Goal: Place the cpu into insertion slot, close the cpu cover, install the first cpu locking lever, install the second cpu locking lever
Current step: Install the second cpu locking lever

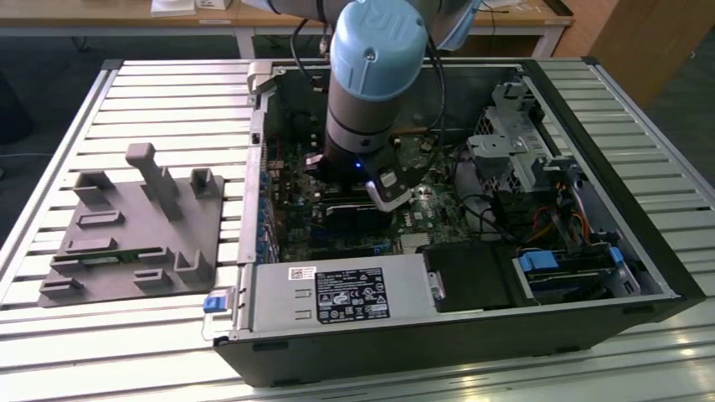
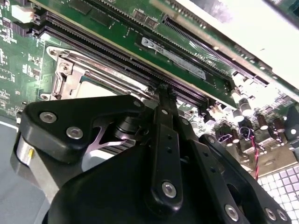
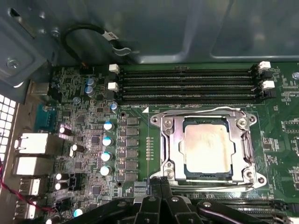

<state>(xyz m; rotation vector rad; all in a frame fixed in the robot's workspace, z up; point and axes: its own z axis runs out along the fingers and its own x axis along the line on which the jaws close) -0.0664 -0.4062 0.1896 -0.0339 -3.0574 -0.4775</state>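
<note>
Down inside the open computer case [image 1: 470, 276], on the slatted desk [image 1: 67, 352], my arm [image 1: 374, 75] reaches to the green circuit board [image 3: 93, 140]. First wrist view: cpu [image 3: 209, 145] already lies flat in the insertion slot [image 3: 233, 176], dull metal top facing up, and the cpu cover [image 3: 171, 140] lies closed around it, its window framing the chip. Thin wire levers run along the frame's edges; one [image 3: 201, 111] crosses the side toward the long black memory slots [image 3: 187, 86], another [image 3: 210, 185] the side nearest me. Whether each is hooked under its catch I cannot tell. My fingers [image 3: 158, 184] are pressed together, nothing between them, tips just beside the frame's near corner by the lever wire; touching or not, I cannot say. Second wrist view shows the same closed tips [image 2: 166, 93] at the socket's edge. Judgement on handling: chip light, rigid, fragile underneath, best left alone now. Cover is thin stiff sheet metal. Levers are springy steel wire, slippery, likely to snap back; take them at the bent handle end, not mid-span. Grey fixture [image 1: 140, 226] sits apart on the desk, at the exterior view's left.
</note>
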